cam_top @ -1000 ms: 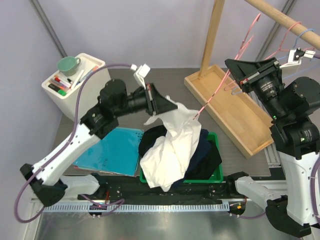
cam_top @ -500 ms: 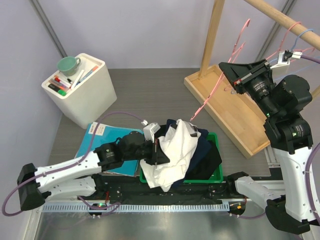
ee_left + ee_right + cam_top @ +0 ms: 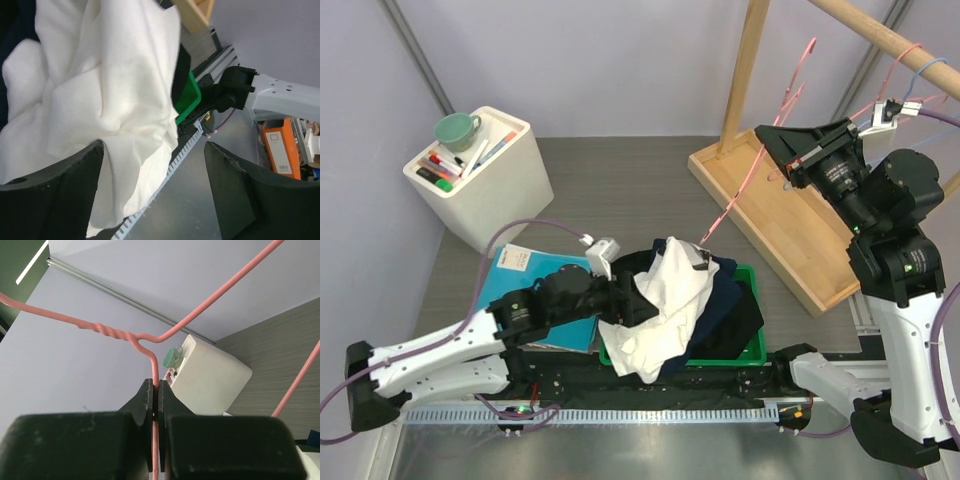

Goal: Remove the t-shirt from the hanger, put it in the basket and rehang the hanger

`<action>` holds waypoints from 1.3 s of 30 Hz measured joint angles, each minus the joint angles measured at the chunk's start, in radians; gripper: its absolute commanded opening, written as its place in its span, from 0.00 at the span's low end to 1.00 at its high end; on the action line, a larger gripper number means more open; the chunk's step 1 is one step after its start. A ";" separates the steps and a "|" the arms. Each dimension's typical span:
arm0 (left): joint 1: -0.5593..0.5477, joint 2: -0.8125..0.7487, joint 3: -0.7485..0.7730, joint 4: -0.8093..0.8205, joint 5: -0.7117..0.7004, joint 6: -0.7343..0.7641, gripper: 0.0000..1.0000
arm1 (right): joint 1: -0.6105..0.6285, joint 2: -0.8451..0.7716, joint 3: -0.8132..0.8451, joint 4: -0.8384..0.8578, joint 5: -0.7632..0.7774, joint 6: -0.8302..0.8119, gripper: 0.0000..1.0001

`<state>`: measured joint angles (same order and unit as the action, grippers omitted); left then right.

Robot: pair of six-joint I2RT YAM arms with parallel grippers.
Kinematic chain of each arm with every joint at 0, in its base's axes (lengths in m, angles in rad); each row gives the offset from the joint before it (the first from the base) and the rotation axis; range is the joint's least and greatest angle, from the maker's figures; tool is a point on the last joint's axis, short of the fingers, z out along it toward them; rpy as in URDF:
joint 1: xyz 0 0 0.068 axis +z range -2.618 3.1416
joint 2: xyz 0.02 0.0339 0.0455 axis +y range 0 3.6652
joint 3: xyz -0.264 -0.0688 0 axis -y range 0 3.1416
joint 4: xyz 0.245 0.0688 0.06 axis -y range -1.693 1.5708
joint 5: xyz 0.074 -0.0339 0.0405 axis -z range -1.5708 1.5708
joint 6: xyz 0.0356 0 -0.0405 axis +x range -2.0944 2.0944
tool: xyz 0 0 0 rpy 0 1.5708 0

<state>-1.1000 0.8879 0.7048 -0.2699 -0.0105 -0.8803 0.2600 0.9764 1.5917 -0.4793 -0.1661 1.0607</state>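
Grippers, two.

Item one, left gripper (image 3: pixel 154 145): fingers set wide apart, nothing pinched between them. Held low at the near left side of the bin (image 3: pixel 752 275), pointing into the heap of clothes. Fold of the white t-shirt (image 3: pixel 100 75) lying against or just beside the left finger, contact not clear. Right finger apart from the cloth.

Item two, right gripper (image 3: pixel 156 390): clamped tight on the hanger (image 3: pixel 220 290), on the straight wire just below the twisted neck. Raised high at the right, above the base of the rack (image 3: pixel 790 230).

Item three, t-shirt: crumpled, off the hanger and well apart from the right gripper. Draped on top of dark clothes (image 3: pixel 730 310) in the green bin, one part spilling over the bin's near left rim.

Item four, hanger: thin pink wire, tilted, lower end dangling near the bin's far right corner, between bin and rack.

Surroundings, outward:
- Teal folder (image 3: pixel 503 272), flat on the bench (image 3: pixel 620 190), just left of the bin, partly under the left arm.
- White box (image 3: pixel 495 200) at the far left, holding a green mug (image 3: pixel 455 130) and some pens.
- Wooden rack at the far right: tray base, upright post, slanted top rail with more wire hangers hooked on it.
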 measured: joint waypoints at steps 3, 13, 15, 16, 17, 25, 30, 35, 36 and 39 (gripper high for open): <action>0.000 -0.102 0.043 -0.037 0.000 0.028 0.92 | 0.000 0.007 -0.003 0.006 -0.018 0.001 0.01; 0.000 -0.112 0.420 -0.082 0.003 0.143 0.93 | 0.000 0.051 -0.036 0.023 -0.055 0.019 0.01; 0.000 -0.034 0.555 -0.085 0.003 0.178 0.93 | 0.000 0.049 -0.051 0.026 -0.053 0.023 0.01; 0.000 0.014 0.617 -0.079 0.003 0.193 0.93 | 0.000 0.048 -0.057 0.025 -0.053 0.026 0.01; 0.000 0.059 0.676 -0.077 0.003 0.212 0.92 | 0.000 0.048 -0.061 0.025 -0.053 0.027 0.01; 0.000 0.416 1.004 -0.128 0.002 0.345 0.77 | 0.000 0.048 -0.072 0.022 -0.053 0.035 0.01; 0.000 0.502 1.011 -0.165 0.015 0.365 0.58 | 0.000 0.033 -0.095 0.021 -0.044 0.035 0.01; 0.000 0.513 1.009 -0.167 0.042 0.357 0.42 | 0.000 0.027 -0.113 0.016 -0.036 0.035 0.01; 0.000 0.513 1.007 -0.166 0.044 0.355 0.35 | 0.000 0.027 -0.117 0.015 -0.034 0.035 0.01; 0.000 0.513 0.993 -0.164 0.046 0.348 0.12 | 0.000 0.024 -0.134 0.013 -0.027 0.035 0.02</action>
<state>-1.0996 1.4014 1.6978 -0.4339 0.0357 -0.5327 0.2600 1.0008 1.4574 -0.4660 -0.1936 1.0958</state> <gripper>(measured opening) 0.335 0.047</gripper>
